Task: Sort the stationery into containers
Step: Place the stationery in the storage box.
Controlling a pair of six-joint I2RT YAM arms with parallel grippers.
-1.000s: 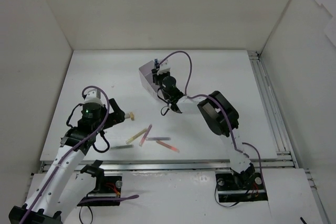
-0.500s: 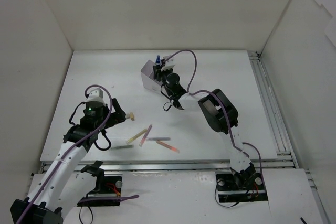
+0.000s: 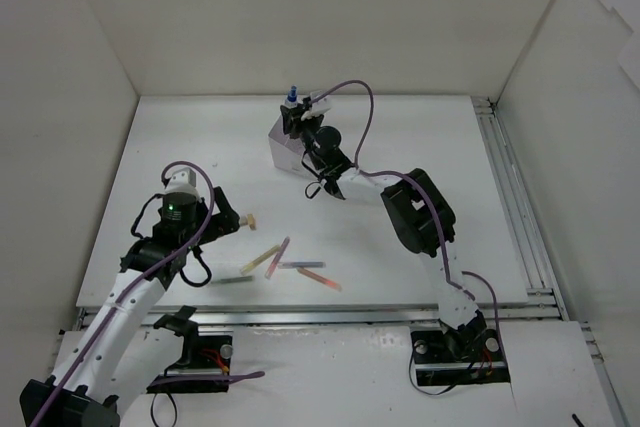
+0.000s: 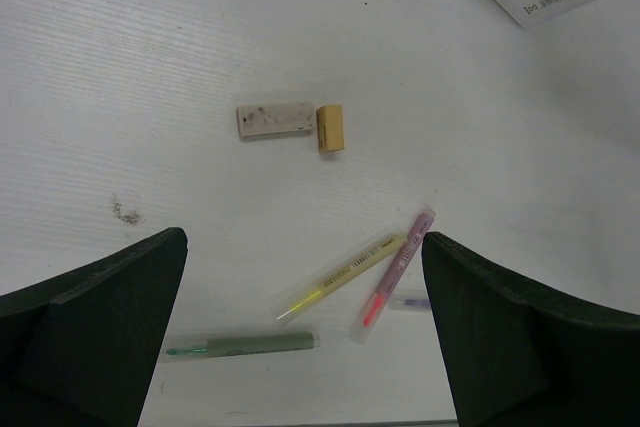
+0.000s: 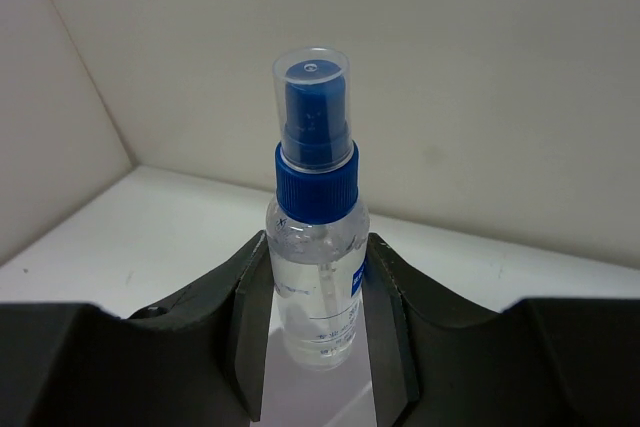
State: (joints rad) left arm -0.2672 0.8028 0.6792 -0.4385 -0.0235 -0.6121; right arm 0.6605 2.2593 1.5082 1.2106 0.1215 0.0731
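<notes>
Bottle [image 5: 316, 247] clamped upright in right gripper [image 5: 318, 299] over box [image 3: 281, 152] | step: drop-off | next: lower into compartment, release | left gripper [image 4: 302, 247] wide apart above eraser [image 4: 275, 119]

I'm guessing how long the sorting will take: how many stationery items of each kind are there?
Pens: 5 (yellow, pink, grey, orange, green)
Eraser blocks: 2 (white, tan)
Spray bottle: 1
Total: 8

White walls [image 3: 320, 17] around white table [image 3: 450, 147]
</notes>
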